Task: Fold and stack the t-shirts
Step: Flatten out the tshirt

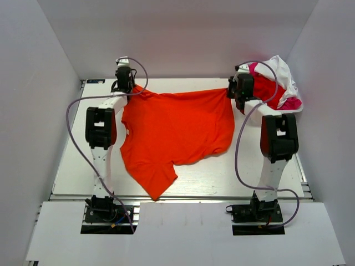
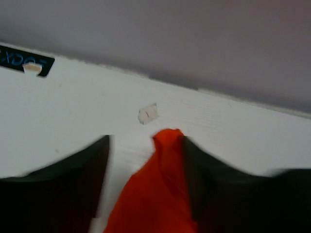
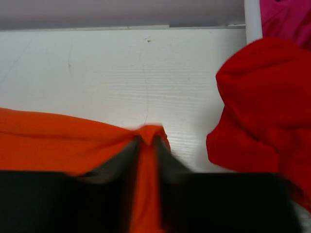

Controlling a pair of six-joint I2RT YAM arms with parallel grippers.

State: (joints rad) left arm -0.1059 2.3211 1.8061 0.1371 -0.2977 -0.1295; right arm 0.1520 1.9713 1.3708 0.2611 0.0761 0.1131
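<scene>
The bright orange t-shirt [image 1: 177, 130] lies spread on the white table [image 1: 72, 166], its far edge stretched between my two grippers. My left gripper [image 1: 126, 83] is at the shirt's far left corner. In the left wrist view [image 2: 146, 138] its jaws stand apart, the orange cloth [image 2: 155, 194] lies against the right finger, and bare table shows beside the left finger. My right gripper [image 1: 238, 88] is at the far right corner. In the right wrist view [image 3: 148, 138] it is shut on a bunched fold of the orange cloth [image 3: 48, 141].
A heap of a red t-shirt [image 1: 266, 88], a magenta-pink one [image 1: 291, 102] and a white one [image 1: 283, 69] sits at the far right corner, close to my right gripper; the red one [image 3: 262, 107] fills the right of the right wrist view. White walls enclose the table.
</scene>
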